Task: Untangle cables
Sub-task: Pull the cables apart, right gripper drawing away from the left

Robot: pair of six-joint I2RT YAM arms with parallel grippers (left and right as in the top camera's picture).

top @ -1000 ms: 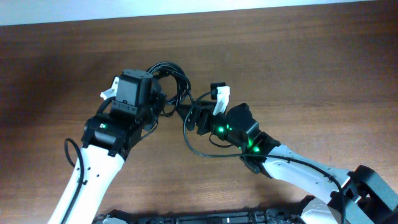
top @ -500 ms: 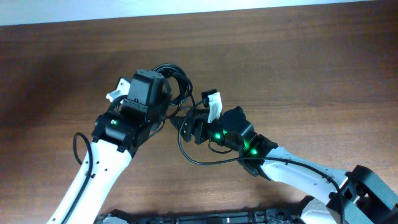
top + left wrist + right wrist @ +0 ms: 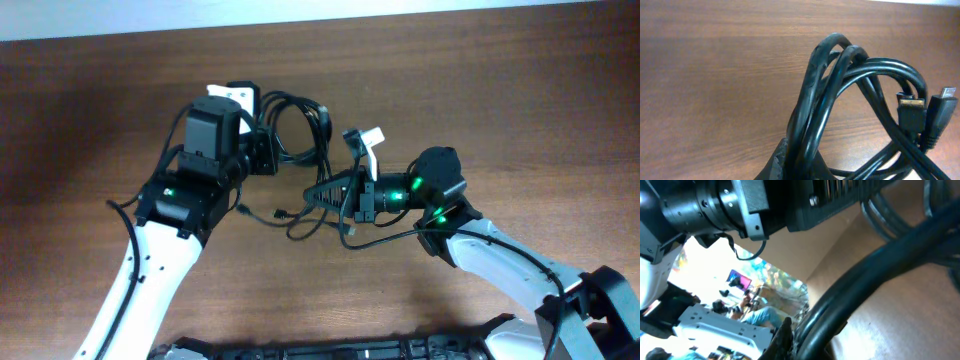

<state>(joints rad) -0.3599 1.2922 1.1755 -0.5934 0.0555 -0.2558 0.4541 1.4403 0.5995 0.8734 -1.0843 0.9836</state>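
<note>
Over the broad brown wooden desk point(image 3: 520, 90) I judge I am mid-pull, drawing the thin black flexible cables point(image 3: 300, 115) apart. The left jaws are clamped on the coiled bundle near mid-desk, and the right jaws pinch two strands just beside it. Next comes a gentle, wider pull rightward. There is bare desk on every side, with the far edge behind the bundle. The small plug ends point(image 3: 912, 115) may snag.

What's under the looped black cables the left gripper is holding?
Only bare brown wooden table shows beneath and through the looped black cables. Two plug ends sit beside them. The fingertips of the left gripper are covered by the cords.
</note>
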